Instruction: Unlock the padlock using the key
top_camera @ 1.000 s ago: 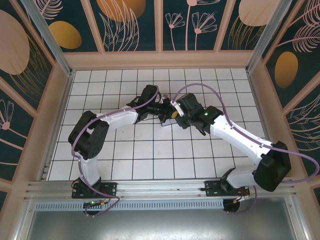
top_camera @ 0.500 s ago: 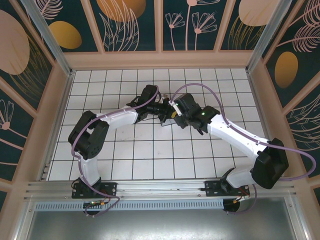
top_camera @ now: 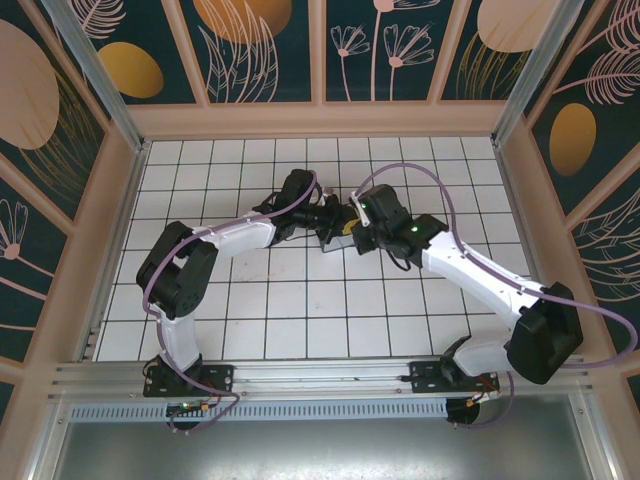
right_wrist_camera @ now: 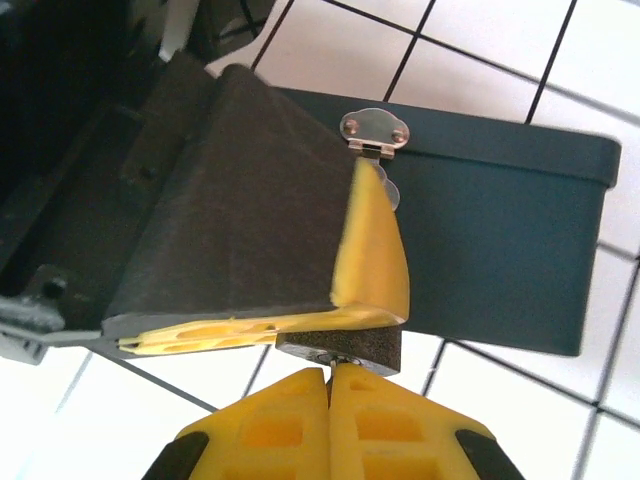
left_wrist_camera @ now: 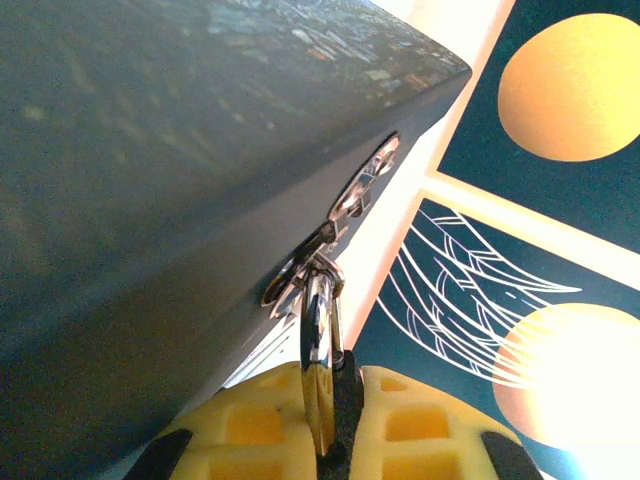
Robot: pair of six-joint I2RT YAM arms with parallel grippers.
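Two closed grips below box (right_wrist_camera: 500, 250) hasp (right_wrist_camera: 374, 130): left gripper (left_wrist_camera: 328, 420) clamped on padlock (right_wrist_camera: 340, 350) hanging from hasp, right gripper (right_wrist_camera: 330, 385) pinched shut farther below hasp, key hidden, so hold on it uncertain. Risk: turning with key unseated, slipping off or wrenching hasp

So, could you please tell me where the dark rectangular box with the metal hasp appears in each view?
Top external: dark rectangular box, mostly covered, at the centre of the white tiled table.
Left wrist: upper left, very close.
Right wrist: upper right, lying on the tiles.
Shared landmark: the small silver metal hasp on its edge, in both wrist views.
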